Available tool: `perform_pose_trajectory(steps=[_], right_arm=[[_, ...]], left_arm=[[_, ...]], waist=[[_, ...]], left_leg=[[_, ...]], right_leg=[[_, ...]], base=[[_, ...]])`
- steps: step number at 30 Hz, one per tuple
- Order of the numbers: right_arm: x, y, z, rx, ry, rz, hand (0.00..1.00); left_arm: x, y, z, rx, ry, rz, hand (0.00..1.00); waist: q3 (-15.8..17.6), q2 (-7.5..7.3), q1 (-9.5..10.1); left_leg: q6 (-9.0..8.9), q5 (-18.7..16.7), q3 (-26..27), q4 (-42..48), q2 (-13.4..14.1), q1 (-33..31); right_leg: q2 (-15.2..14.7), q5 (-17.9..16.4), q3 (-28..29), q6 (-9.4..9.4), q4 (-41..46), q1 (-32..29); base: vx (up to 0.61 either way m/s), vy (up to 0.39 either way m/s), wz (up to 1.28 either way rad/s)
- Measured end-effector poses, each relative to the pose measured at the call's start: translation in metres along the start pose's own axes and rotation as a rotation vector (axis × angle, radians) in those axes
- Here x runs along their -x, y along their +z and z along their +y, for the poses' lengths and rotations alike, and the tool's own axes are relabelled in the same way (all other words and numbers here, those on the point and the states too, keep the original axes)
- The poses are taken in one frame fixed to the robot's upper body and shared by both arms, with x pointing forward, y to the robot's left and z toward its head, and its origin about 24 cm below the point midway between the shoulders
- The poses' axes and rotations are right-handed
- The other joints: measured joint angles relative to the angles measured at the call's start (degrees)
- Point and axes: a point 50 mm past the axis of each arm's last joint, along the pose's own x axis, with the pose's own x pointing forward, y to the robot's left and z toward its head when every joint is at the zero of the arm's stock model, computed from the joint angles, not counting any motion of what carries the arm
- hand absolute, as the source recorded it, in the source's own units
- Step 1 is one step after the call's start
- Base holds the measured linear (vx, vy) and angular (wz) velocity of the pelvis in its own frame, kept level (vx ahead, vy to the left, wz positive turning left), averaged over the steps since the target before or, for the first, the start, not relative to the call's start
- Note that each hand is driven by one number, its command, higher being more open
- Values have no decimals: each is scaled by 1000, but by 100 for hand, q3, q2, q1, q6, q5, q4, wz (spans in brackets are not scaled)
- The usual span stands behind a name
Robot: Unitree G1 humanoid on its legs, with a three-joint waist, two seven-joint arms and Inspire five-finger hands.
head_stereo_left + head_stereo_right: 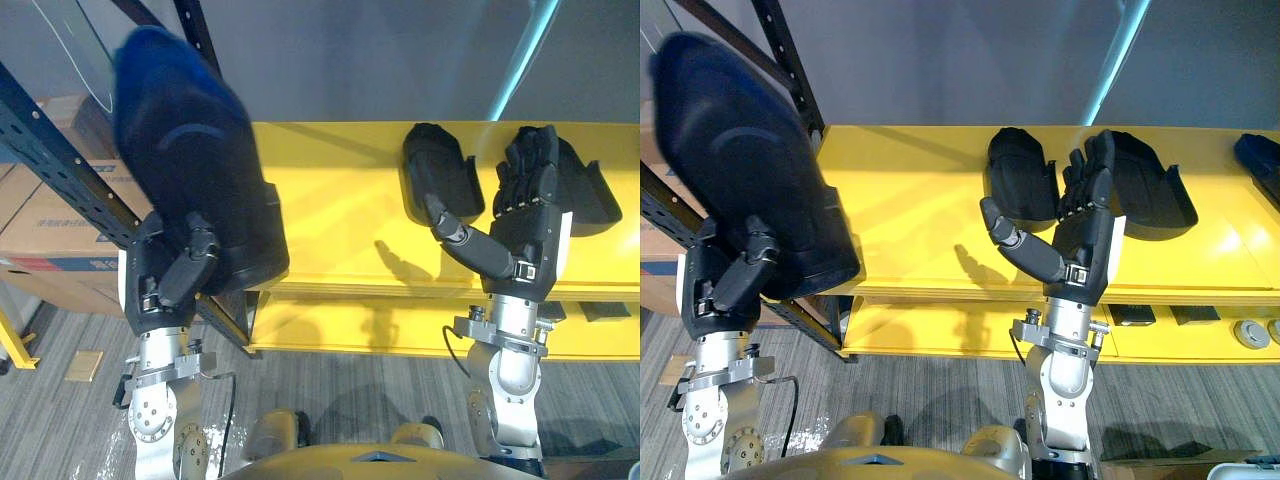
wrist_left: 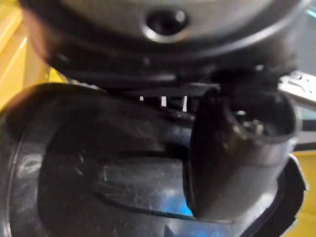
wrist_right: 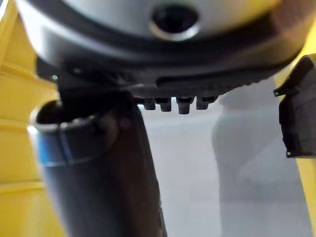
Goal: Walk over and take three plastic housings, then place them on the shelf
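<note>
Shelving under inspection: yellow shelf [image 1: 330, 210], smooth painted metal with a flat deck and a folded front lip, carried on a dark blue perforated rack upright [image 1: 60, 165]. Brown cardboard boxes [image 1: 45, 225] stand behind the upright, and grey ribbed carpet [image 1: 330, 400] lies below.

Left hand [image 1: 165, 275] is raised at the shelf's left end, clamped on the held housing [image 1: 190, 150]. This is a large, rounded shell of dark plastic, bulbous at the top and flaring to a broad open base. Its thumb [image 2: 232, 158] is curled across the shell's glossy, finely scratched face. The remaining fingers lie behind the shell and their posture cannot be told. The shell is up in the air, its lower edge overlapping the shelf's left front corner.

Right hand [image 1: 1085, 225] is held upright over the deck and grips nothing. Its fingers are straight and close together, and its thumb [image 1: 1015, 240] is splayed wide to the robot's left.

Left shelf housing [image 1: 1020, 175] lies on the deck just beyond that thumb, matt black, scoop-shaped, hollow side up. Right shelf housing [image 1: 1155, 185], of the same form with a raised rim, lies just beside it, partly behind the fingers.
</note>
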Motion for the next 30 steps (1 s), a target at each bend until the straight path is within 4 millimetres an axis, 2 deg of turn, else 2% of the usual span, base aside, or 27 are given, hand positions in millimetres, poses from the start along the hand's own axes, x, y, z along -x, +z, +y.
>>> perform_pose_trajectory(steps=[2,3,6,9,14,18,19,20,22,26,28,30], right_arm=[[0,0,-2,20,-5,-2,100],[1,0,-3,32,-6,0,100],[8,-2,-14,72,-30,31,100],[7,-1,-24,111,-52,34,100],[4,4,-33,165,-26,20,100],[3,12,-31,162,0,-10,100],[3,14,-30,159,12,-19,100],[2,16,-29,154,23,-25,100],[2,15,-28,148,43,-22,100],[1,16,-26,151,102,-25,100],[-5,18,-22,137,168,-45,100],[-19,24,-9,80,275,-108,100]], left_arm=[[-10,2,-7,7,-72,-18,0],[-16,2,-13,17,-105,-27,0],[-24,2,-31,46,-170,-38,0],[-23,-4,-37,58,-188,6,0],[-22,-6,-33,53,-137,29,0],[-23,-12,-29,51,-55,99,0],[-25,-16,-28,48,-24,131,0],[-27,-21,-26,44,5,159,0],[-28,-30,-24,32,44,209,0],[-43,-43,-26,-10,73,265,0],[-53,-47,-26,-15,86,272,0],[-66,-51,-25,-25,102,276,0]], waist=[[-19,-19,2],[-32,-41,-6],[-33,-23,-63],[-51,17,-121],[-50,61,-142],[-42,73,-190],[-37,65,-202],[-17,41,-218],[2,75,-318],[11,90,-338],[22,108,-348],[62,130,-389]], left_leg=[[2,144,-22,-209,-2,28],[18,212,-18,-300,-53,45],[20,242,-141,-322,-87,109],[-58,354,-204,-611,14,405],[-244,550,-126,-985,144,610],[-327,646,11,-1105,157,686],[-359,674,69,-1140,154,670],[-391,709,130,-1183,147,673],[-450,792,144,-1253,169,669],[-516,992,163,-1396,283,679],[-527,1018,167,-1395,304,689],[-525,1088,169,-1435,298,688]], right_leg=[[399,-468,76,8,-17,27],[466,-569,57,-48,-142,59],[495,-527,97,-36,-305,309],[607,-529,70,-40,-191,441],[728,-586,139,-82,-185,415],[729,-741,232,-69,-196,373],[721,-819,244,-72,-204,331],[700,-911,275,8,-217,302],[750,-925,282,16,-189,249],[873,-905,351,34,-87,112],[895,-878,352,76,-40,91],[892,-872,366,83,51,29]], base=[[139,49,-3],[119,30,-2],[105,-16,20],[57,-87,10],[-40,-68,-11],[-114,-68,-24],[-143,-70,-26],[-117,-61,-22],[-149,-74,-8],[-97,-70,-6],[-59,-46,-3],[-59,-21,-1]])
